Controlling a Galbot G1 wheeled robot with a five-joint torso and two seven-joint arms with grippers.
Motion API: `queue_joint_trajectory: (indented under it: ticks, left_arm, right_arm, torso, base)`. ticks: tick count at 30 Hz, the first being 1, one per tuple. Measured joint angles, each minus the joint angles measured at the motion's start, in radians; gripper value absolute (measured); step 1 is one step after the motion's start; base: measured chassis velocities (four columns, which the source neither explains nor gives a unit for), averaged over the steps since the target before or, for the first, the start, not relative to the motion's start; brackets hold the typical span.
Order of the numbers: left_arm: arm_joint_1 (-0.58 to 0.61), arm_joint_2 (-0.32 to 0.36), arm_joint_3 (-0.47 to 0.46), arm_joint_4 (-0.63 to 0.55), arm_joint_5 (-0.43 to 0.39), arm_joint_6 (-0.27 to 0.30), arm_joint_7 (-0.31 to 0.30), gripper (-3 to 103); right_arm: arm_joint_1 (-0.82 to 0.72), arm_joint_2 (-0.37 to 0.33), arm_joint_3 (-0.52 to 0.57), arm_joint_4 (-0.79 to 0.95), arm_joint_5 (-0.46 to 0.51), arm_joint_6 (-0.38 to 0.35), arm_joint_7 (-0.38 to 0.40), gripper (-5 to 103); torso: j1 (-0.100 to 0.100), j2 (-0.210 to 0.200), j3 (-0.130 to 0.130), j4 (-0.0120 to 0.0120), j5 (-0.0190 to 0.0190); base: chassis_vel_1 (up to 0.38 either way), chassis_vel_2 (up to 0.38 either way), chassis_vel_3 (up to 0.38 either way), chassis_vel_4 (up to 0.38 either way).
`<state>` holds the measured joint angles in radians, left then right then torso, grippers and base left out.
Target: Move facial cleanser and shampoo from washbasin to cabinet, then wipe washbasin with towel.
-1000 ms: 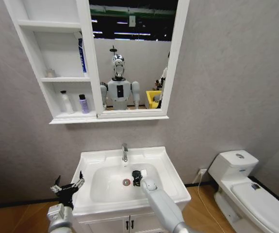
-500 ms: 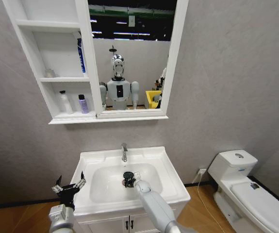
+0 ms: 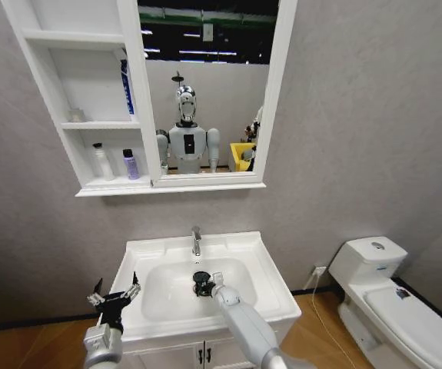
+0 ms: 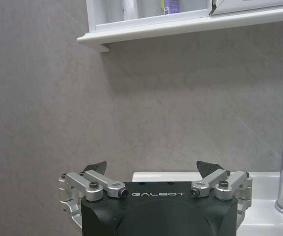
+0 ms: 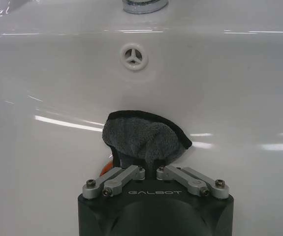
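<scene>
Wiping stage, judging by the two bottles [image 3: 115,163] already parked on the lowest cabinet [image 3: 90,115] shelf, upper left of the head view. Right gripper [image 3: 203,284] down in the basin [image 3: 270,296] bowl, centre-bottom of that frame, pinched tight on the towel [image 5: 143,137]. In the right wrist view, grey cloth bulging out ahead of the closed fingers [image 5: 116,177], pressed against the glossy white wall just below the overflow hole [image 5: 132,55], tap [image 3: 196,241] base at the top edge. Left gripper [image 4: 153,172] spread wide and idle, lower left of the head view, off the basin's left rim. Towel likely light, soft and floppy: easily bunched, prone to sliding on wet ceramic. Best held by a thick fold near the middle, enough cloth left free to press flat.
</scene>
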<state>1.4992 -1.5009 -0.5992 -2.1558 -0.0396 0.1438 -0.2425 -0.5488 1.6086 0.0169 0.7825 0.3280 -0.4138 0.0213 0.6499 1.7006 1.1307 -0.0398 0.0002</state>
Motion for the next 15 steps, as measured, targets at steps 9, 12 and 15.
queue_joint_trajectory:
  ticks: [9, 12, 15]
  left_arm:
    - [-0.007, 0.001, 0.002, 0.013, 0.000, -0.001, 0.000, 100]
    - [-0.010, 0.002, 0.003, 0.020, 0.000, -0.001, 0.000, 100]
    - [-0.011, 0.002, 0.005, 0.023, 0.000, -0.001, 0.000, 100]
  right_arm:
    - [0.012, -0.002, -0.006, 0.014, 0.107, -0.030, 0.043, 5]
    - [0.016, -0.001, -0.008, 0.021, 0.139, -0.037, 0.073, 5]
    - [0.015, -0.002, -0.012, 0.033, 0.137, -0.041, 0.080, 5]
  torso:
    - [0.000, 0.000, 0.000, -0.0008, -0.0002]
    - [-0.001, 0.001, -0.001, -0.0005, -0.0002]
    - [-0.001, 0.001, -0.001, -0.0006, -0.0002]
  base:
    - [0.000, 0.000, 0.000, 0.000]
    - [0.000, 0.000, 0.000, 0.000]
    - [0.000, 0.000, 0.000, 0.000]
